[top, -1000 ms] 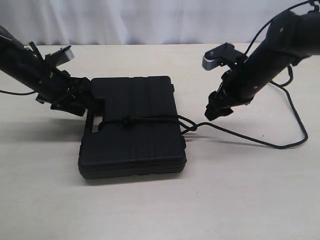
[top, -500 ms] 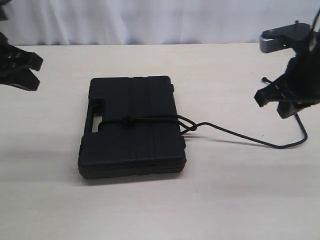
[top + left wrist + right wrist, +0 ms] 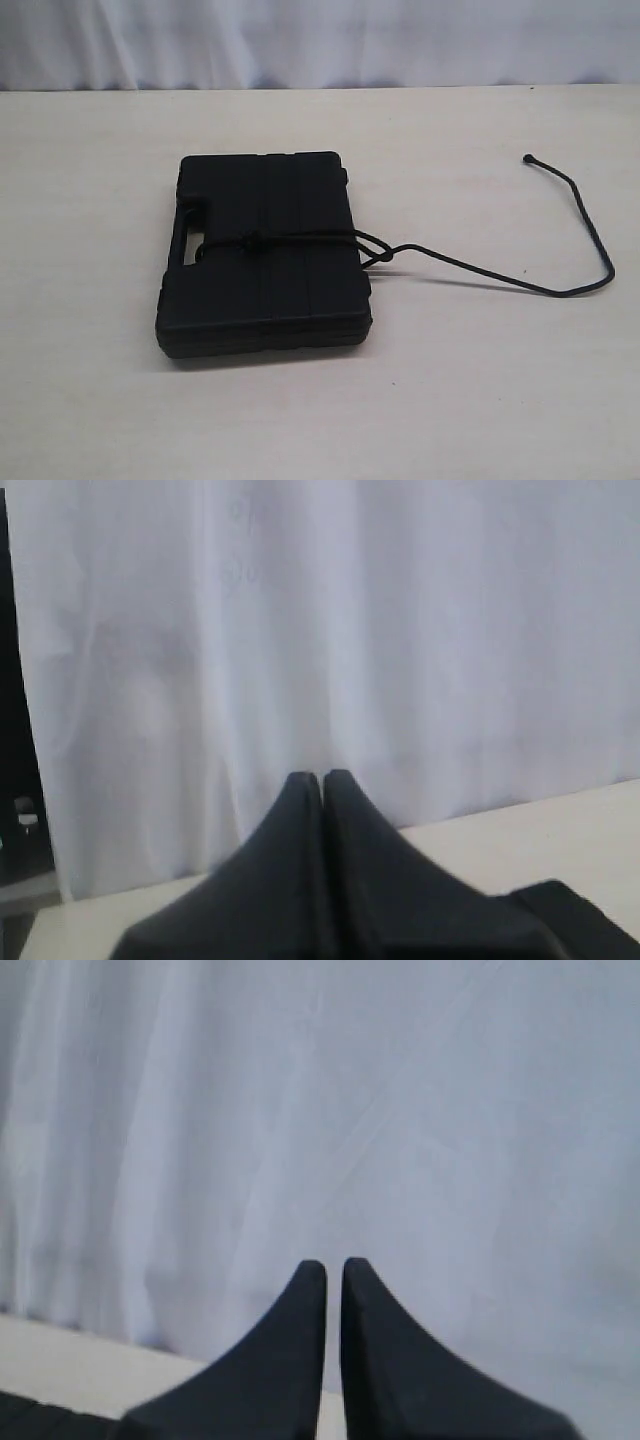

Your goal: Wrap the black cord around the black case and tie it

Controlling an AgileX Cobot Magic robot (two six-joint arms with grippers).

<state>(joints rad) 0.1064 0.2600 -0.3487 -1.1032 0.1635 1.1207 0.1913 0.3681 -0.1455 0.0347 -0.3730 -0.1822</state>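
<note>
The black case (image 3: 265, 255) lies flat on the pale table in the exterior view, handle slot to the left. The black cord (image 3: 300, 238) crosses its lid, knotted near the handle. Its free end trails off the right side over the table, bends and runs back to a knotted tip (image 3: 528, 158). Neither arm appears in the exterior view. My left gripper (image 3: 323, 777) is shut, empty, facing the white curtain. My right gripper (image 3: 333, 1265) also faces the curtain, fingers nearly together with nothing between them.
A white curtain (image 3: 320, 40) hangs along the table's far edge. The light wooden table (image 3: 450, 400) stretches around the case. A dark strip (image 3: 12, 680) shows at one edge of the left wrist view.
Both arms have drawn back from the case, left arm to the left, right arm to the right and up, and have left the exterior view. The cord and case have not moved.
</note>
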